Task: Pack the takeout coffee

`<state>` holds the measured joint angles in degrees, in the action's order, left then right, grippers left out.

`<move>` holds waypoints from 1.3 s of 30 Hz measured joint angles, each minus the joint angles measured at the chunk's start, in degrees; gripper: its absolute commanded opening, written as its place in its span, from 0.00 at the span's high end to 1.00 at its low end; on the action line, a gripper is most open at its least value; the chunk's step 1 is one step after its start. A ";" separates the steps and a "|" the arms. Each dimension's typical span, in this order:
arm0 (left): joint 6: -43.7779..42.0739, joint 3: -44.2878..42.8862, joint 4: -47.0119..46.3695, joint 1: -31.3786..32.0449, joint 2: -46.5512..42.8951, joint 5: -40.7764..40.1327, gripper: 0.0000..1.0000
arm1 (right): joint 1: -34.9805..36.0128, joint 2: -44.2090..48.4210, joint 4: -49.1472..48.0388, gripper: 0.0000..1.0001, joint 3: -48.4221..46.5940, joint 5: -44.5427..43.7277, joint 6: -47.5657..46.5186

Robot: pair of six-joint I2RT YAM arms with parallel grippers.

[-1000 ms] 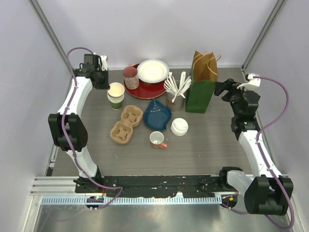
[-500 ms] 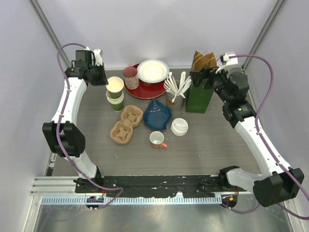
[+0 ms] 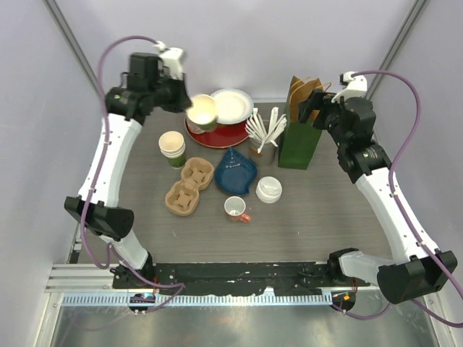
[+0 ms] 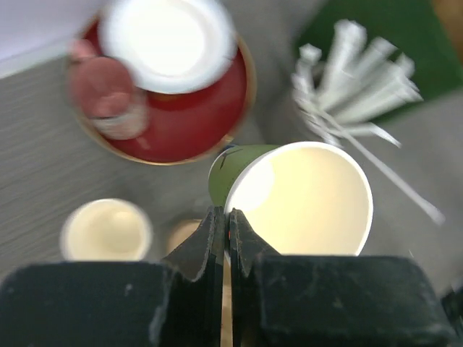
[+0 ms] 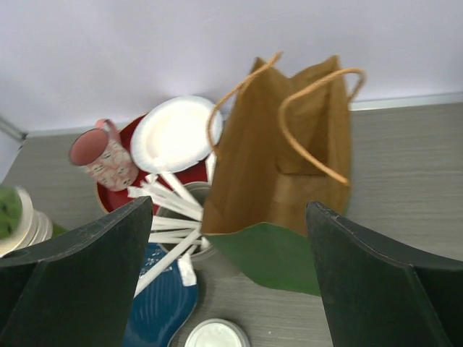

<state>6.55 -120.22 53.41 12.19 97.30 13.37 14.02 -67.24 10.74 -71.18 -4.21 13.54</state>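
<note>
A green paper cup [image 4: 304, 195] with a cream inside hangs tilted in the air, and my left gripper [image 4: 228, 213] is shut on its rim. In the top view this cup [image 3: 202, 110] is over the left edge of the red tray [image 3: 217, 136]. A stack of more green cups [image 3: 172, 147] stands on the table below and to the left. White lids [image 3: 268, 189] lie stacked near the middle. My right gripper [image 5: 230, 206] is open, high above the green and brown paper bag [image 5: 289, 166], holding nothing.
A cardboard cup carrier [image 3: 188, 186], a blue dish [image 3: 235, 172] and a white mug with a pink handle [image 3: 236, 208] sit mid-table. A tin of white wrapped sticks [image 3: 266, 134] stands beside the bag [image 3: 300, 141]. A white plate [image 3: 231, 105] and a pink cup [image 5: 101, 155] rest on the tray.
My left gripper has lifted one cup off the stack and carried it up and right over the red tray. My right gripper swung in above the bag and opened a little wider.
</note>
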 measured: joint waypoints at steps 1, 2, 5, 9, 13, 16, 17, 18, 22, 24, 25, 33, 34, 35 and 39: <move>-0.59 0.00 0.85 3.67 0.00 0.63 0.94 | -0.46 0.00 1.09 0.09 -0.66 -0.87 0.28; -1.14 0.04 1.62 7.08 0.11 1.29 0.94 | -1.38 -0.02 2.54 0.09 -1.53 -1.70 0.68; -3.21 0.26 3.28 17.18 1.29 2.67 0.94 | -7.21 -0.13 6.91 0.09 -3.87 -3.30 2.40; -6.43 0.26 4.09 27.91 4.70 3.98 0.94 | -16.28 0.20 10.32 0.10 -4.26 -4.48 4.68; -8.33 1.88 3.39 36.26 9.68 5.88 0.94 | -17.73 1.73 13.57 0.09 -4.26 -4.85 5.07; -8.31 6.62 1.55 40.46 11.98 6.34 0.94 | -17.22 3.65 15.13 0.09 -4.26 -3.96 4.98; -8.13 8.17 1.09 41.27 12.37 6.29 0.94 | -17.22 4.28 15.26 0.09 -4.26 -3.58 4.98; -7.58 10.16 0.70 42.23 12.79 6.25 0.94 | -17.25 4.83 15.39 0.09 -4.26 -3.19 4.98; -6.29 14.43 -1.20 43.95 13.44 5.70 0.94 | -17.25 7.39 15.67 0.10 -4.09 1.07 5.05; -5.49 16.28 -3.48 44.30 13.44 5.42 0.94 | -17.25 8.33 15.72 0.10 -3.63 3.37 5.05; -5.22 17.40 -4.72 44.41 13.46 5.38 0.94 | -17.25 8.90 15.72 0.10 -3.21 4.42 5.03; -4.61 22.16 -10.32 44.48 13.75 4.98 0.94 | -17.20 11.93 16.55 0.10 -0.90 7.74 4.79; -4.68 22.84 -10.93 44.48 13.75 4.85 0.93 | -17.20 12.13 16.52 0.09 -0.57 8.13 4.74; -4.98 23.82 -11.72 44.48 13.75 4.72 0.93 | -17.20 12.24 16.55 0.09 -0.22 8.46 4.63; -5.99 26.53 -13.64 44.48 13.99 4.57 0.89 | -17.20 12.66 16.98 0.08 1.75 10.78 3.02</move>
<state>0.56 -93.69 39.77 56.66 111.28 17.93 -3.18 -54.59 27.73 -69.43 6.57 16.56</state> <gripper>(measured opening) 0.084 0.917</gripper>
